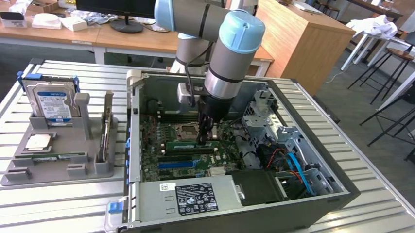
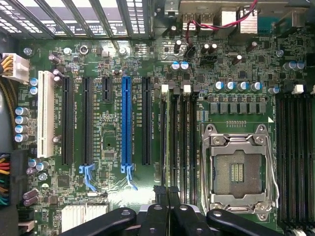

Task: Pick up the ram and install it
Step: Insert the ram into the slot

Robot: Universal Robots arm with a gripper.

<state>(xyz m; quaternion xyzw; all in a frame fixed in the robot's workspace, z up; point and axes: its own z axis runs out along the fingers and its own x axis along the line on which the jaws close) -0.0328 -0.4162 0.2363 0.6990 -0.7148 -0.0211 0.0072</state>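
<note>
The ram (image 1: 188,144) is a thin green stick standing on edge over the memory slots of the motherboard (image 1: 155,145), inside the open computer case (image 1: 337,194). My gripper (image 1: 207,138) reaches straight down into the case, and its dark fingers are shut on the stick's end toward the exterior view's right. In the wrist view the two black fingertips of the gripper (image 2: 168,194) are pressed together. The ram (image 2: 168,147) shows edge-on, running away from them along a dark slot beside the processor socket (image 2: 236,169).
A grey holder (image 1: 58,165) on the slatted table at the exterior view's left carries a blue-labelled hard drive (image 1: 53,99) and a silver processor chip (image 1: 39,141). Drive cages and blue cables (image 1: 295,160) crowd the case toward the exterior view's right. The power supply (image 1: 194,196) lies at its near edge.
</note>
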